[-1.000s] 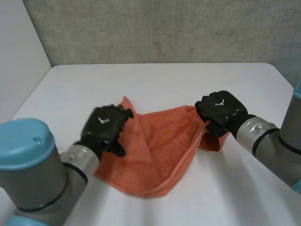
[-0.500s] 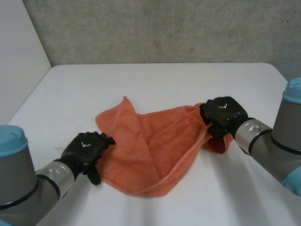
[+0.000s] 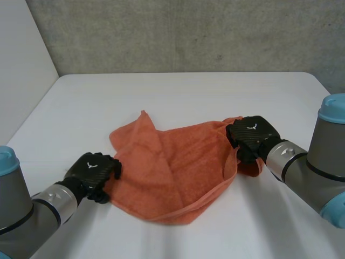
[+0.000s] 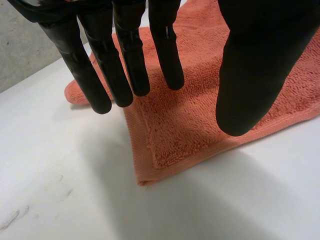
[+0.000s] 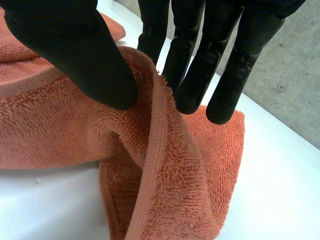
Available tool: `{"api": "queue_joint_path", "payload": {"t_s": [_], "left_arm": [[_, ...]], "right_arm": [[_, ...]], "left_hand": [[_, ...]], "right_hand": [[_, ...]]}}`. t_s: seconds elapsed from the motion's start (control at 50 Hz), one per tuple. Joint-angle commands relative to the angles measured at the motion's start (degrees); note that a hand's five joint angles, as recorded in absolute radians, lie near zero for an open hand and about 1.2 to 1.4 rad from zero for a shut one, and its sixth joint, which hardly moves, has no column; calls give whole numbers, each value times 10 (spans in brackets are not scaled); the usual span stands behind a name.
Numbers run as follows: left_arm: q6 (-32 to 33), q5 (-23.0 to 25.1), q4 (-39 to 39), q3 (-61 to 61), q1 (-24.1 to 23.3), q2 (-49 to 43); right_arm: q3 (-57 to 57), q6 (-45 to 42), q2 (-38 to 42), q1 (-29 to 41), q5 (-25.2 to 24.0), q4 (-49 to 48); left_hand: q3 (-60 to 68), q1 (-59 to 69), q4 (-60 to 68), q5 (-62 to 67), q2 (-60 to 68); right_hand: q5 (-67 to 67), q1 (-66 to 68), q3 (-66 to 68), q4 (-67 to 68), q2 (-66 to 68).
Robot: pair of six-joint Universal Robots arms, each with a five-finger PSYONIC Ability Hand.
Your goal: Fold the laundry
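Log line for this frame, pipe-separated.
task: fold laundry | towel: orange, rumpled, on table | left hand: open, at towel corner | right hand: pinching towel edge

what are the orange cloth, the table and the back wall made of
The cloth looks like terry cotton: looped matte pile, flat woven hem. The table is smooth white, perhaps laminate, faint sheen. The wall is likely bare concrete: grey, mottled, pitted.

Straight-fingered, the left robot hand [image 4: 250, 60] hovers over the orange towel's [image 4: 190, 127] corner.
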Motion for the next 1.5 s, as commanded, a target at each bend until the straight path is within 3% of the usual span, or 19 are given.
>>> {"api": "queue_joint_path", "payload": {"t_s": [0.02,0.64,1.34,1.44,1.48,1.5], "left_arm": [[2,1,-1,-2,1,2],[29,1,4,27,1,-62],[29,1,7,47,-3,-83],[29,1,8,47,-3,-84],[29,0,11,47,-3,-83],[29,-1,15,47,-3,-81]], "right_arm": [[0,-2,3,0,0,0],[0,-4,15,0,-1,0],[1,-4,22,1,0,0],[2,-4,22,1,0,0],[2,-4,22,1,0,0],[2,-4,22,1,0,0]], "left_hand": [[64,58,64,68,63],[45,40,45,49,45],[126,120,126,130,126],[218,213,218,222,218],[404,398,404,408,404],[405,399,405,409,405]], "right_hand": [[130,236,122,117,126],[130,236,122,117,126],[130,236,122,117,126],[130,236,122,117,126],[130,236,122,117,126],[130,236,122,117,126]]}}
